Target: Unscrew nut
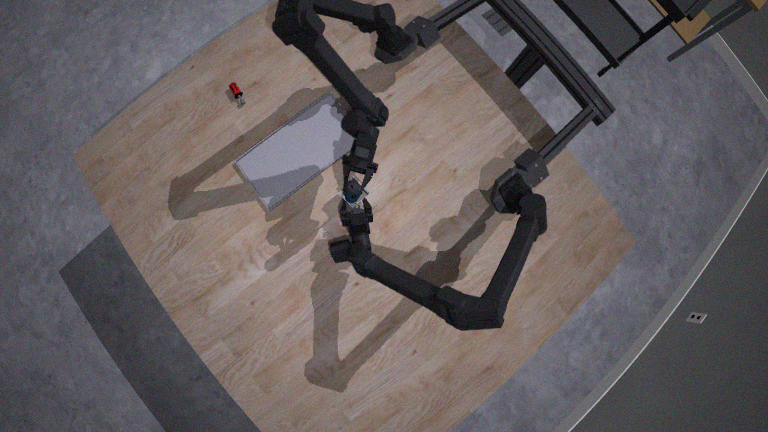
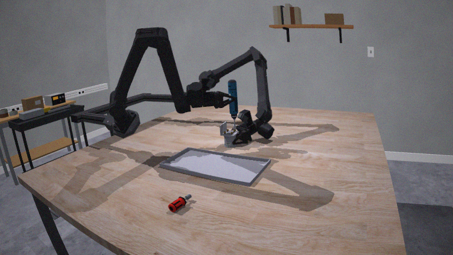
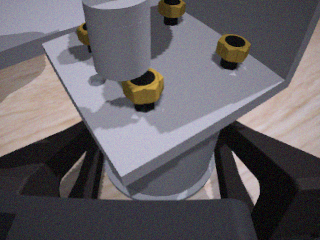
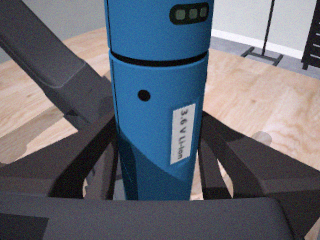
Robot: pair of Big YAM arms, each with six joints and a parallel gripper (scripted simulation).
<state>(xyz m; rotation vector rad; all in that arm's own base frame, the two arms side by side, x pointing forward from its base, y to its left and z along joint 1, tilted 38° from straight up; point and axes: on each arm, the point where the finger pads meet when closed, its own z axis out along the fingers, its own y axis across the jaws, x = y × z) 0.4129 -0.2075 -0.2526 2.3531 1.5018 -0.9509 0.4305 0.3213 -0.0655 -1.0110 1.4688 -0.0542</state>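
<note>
Presently, the right gripper (image 1: 356,177) (image 2: 232,99) (image 4: 158,120) is gripping the blue barrel of the upright nut driver (image 1: 352,189) (image 2: 232,88) (image 4: 157,75), while the left gripper (image 1: 355,204) (image 2: 236,137) (image 3: 159,121) is closing around the standing joint module (image 2: 229,140) (image 3: 175,170), whose body is lying between its fingers. Above that grip, the bracket (image 2: 223,128) (image 3: 185,80) is sitting on the module, carrying four brass nuts (image 3: 143,87) with dark stud showing beneath at least three. The driver's socket (image 3: 120,42) is overlapping the nearest nut in the left wrist view, contact being impossible to confirm.
</note>
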